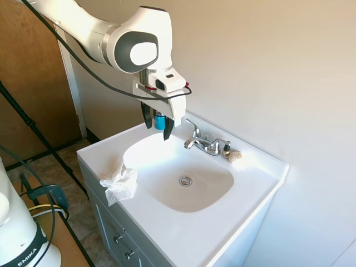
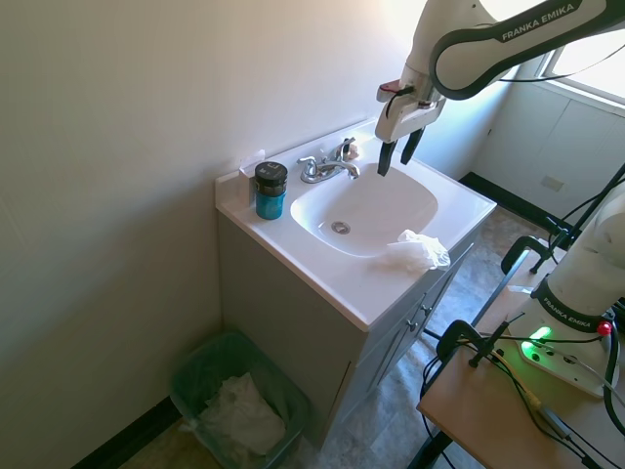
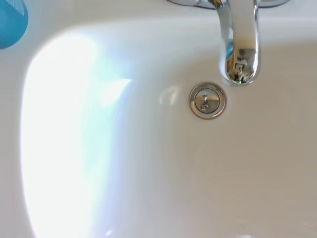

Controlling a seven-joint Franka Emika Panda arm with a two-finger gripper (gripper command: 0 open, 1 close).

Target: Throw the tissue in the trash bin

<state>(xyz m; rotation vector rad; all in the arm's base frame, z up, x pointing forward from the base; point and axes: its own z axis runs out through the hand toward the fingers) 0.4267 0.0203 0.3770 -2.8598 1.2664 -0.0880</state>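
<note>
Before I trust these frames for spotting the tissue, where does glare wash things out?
First exterior view: sunlight bleaches the sink basin's far-left side, but the tissue stays readable. Second exterior view: blown-out window at top right; tissue clear. Wrist view: a broad white glare patch; drain sharp.

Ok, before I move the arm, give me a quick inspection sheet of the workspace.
Surface: white sink counter, basin dry-looking.
Job's things: tissue on the counter's front edge; trash bin on the floor beside the cabinet, already holding paper.
Clutter: blue jar and faucet at the back.
End effector: end effector open, empty, above the basin.
Cables: nothing seen on the counter.
Surroundings: plain walls, wooden door.
</note>
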